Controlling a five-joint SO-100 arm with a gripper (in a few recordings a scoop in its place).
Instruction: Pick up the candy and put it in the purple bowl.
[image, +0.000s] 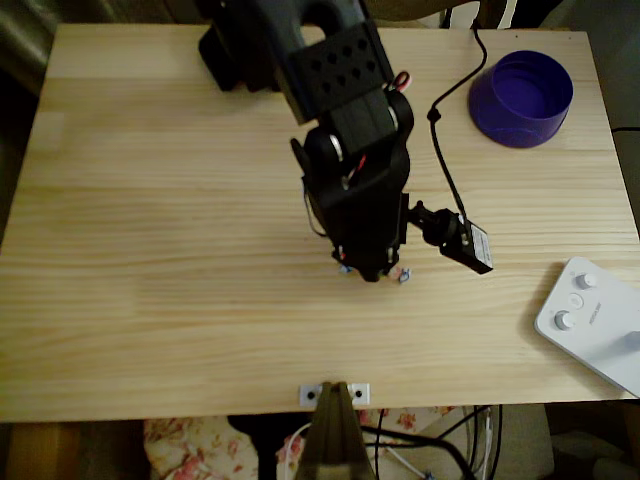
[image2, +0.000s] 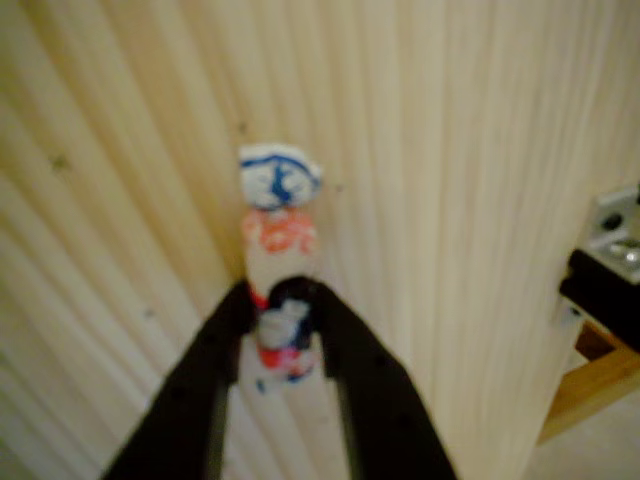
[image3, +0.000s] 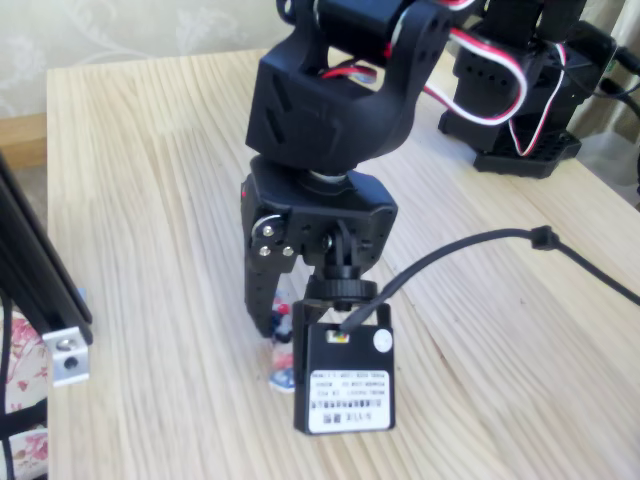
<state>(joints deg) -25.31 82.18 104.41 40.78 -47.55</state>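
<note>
In my wrist view the black tool (image2: 285, 305) clamps the pinkish-white wrapped candy (image2: 277, 240) on the pale wooden table (image2: 480, 150); overhead shows the round purple plastic bowl (image: 521, 98) far right.

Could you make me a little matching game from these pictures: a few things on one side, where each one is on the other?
Things:
1. the candy
2. the purple bowl
3. the white box with knobs
4. the gripper

Places:
A. right edge of the table in the overhead view
B. far right corner of the table in the overhead view
C. lowered to the tabletop, fingers either side of the wrapper
D. lying on the wood between two black fingers

Pairs: 1-D, 2-B, 3-A, 4-C
</note>
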